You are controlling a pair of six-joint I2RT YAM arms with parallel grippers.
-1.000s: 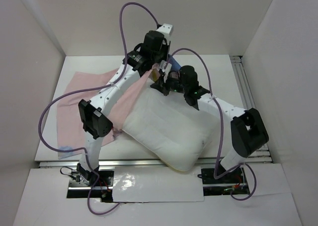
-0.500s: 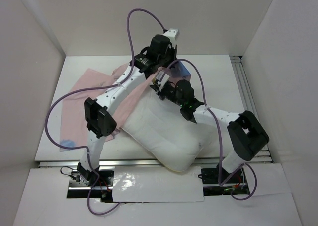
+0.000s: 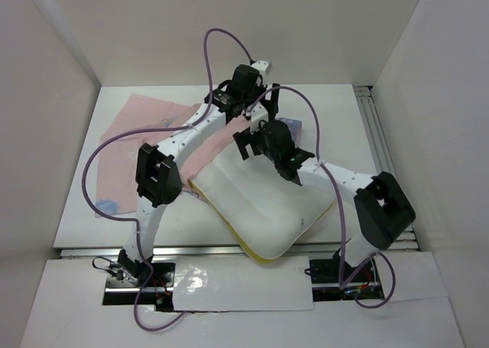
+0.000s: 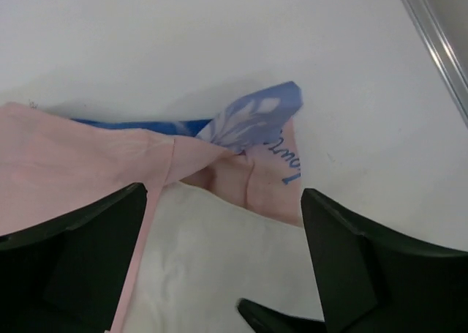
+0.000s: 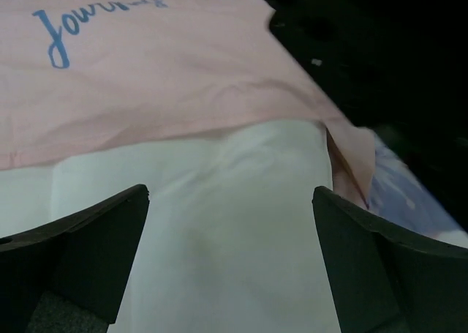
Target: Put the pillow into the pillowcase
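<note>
Both tools stand wide with nothing between their fingers: the left gripper [image 4: 223, 201] hangs over a corner of the pillowcase [image 4: 88, 165], and the right gripper [image 5: 230, 197] hangs just above the pillow [image 5: 190, 274]. The pillow's white bulk lies directly below the right fingers and runs back toward the arm bases. Its far end, ahead of both tools, goes beneath the pink fabric; whether it is inside the mouth or only under a layer I cannot tell. Ahead of the left gripper a flap is turned back, showing the blue side with a white snowflake shape. Blue handwritten script on the pink side begins "Jour"; the rest is unreadable. The pillow looks light, plump and squashy, so I judge it should be pinched at a corner or along its yellow-edged side. The case is thin and limp, and is best taken by one layer of its hem.
</note>
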